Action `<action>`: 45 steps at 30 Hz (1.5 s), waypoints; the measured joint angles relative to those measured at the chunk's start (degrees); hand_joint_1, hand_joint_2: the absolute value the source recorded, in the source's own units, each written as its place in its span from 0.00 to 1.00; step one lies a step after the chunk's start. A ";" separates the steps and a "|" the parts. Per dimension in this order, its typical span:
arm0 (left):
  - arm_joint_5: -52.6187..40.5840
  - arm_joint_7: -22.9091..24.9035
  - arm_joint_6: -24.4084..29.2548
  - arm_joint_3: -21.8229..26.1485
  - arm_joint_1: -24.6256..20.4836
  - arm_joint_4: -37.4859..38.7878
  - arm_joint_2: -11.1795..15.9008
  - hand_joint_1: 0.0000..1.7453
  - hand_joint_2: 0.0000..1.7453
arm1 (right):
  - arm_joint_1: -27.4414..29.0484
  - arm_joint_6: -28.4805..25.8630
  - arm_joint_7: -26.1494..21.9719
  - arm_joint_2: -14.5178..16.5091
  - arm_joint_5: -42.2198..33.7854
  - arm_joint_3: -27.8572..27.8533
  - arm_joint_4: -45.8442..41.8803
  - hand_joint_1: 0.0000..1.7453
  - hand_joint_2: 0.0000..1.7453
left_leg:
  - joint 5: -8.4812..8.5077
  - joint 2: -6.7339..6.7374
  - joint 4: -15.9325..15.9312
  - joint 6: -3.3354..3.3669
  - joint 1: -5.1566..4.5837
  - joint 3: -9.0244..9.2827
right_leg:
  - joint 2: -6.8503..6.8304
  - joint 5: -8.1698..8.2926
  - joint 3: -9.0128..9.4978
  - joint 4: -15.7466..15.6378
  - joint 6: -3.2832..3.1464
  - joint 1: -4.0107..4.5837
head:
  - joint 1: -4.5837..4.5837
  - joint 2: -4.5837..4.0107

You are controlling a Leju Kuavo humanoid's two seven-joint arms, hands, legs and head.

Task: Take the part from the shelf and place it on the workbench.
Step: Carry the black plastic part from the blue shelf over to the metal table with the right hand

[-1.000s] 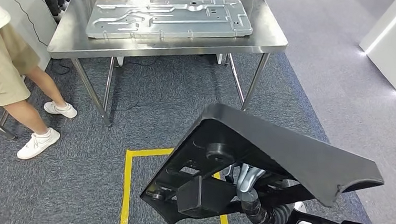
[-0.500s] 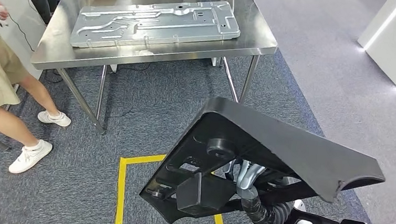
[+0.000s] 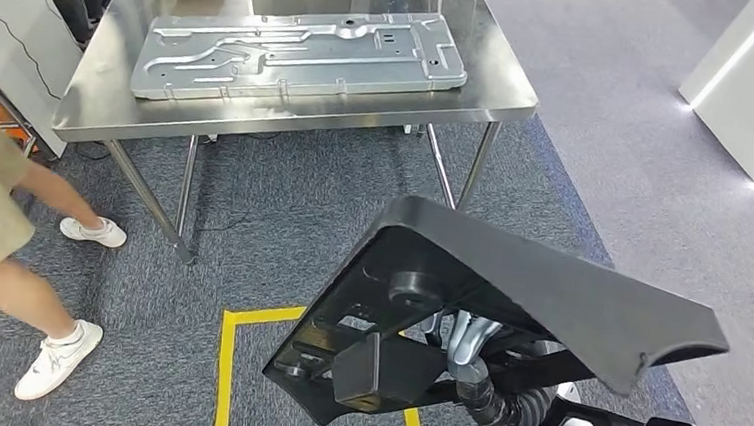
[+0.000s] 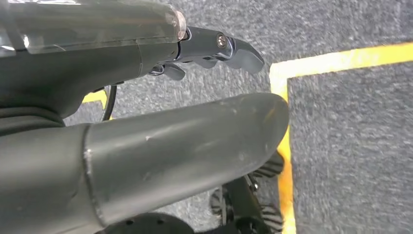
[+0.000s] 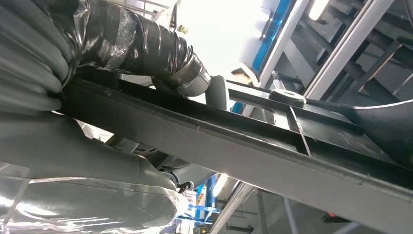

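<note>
The black part (image 3: 506,312) is off the shelf and carried in front of the robot, tilted, above the carpet and the yellow floor tape (image 3: 224,373). The right robot hand (image 5: 87,161) grips its frame from beneath. The left robot hand (image 4: 204,48) hangs over the carpet with fingers loosely curled, holding nothing. The pick-up looks done; the placing is left. The steel tabletop (image 3: 289,117) lies ahead, well apart, carrying a stamped metal panel (image 3: 299,52). A person's leg (image 3: 35,309) stands near its left side.
</note>
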 joint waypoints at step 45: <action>-0.64 -0.64 -0.45 1.40 -0.36 0.02 -0.14 0.00 0.00 | 0.56 1.28 -0.27 -4.13 3.60 0.04 2.91 0.99 1.00 | -5.38 0.31 15.33 -3.49 0.12 -9.84 | 0.05 3.86 7.24 -11.12 -3.94 0.54 | -0.09 0.01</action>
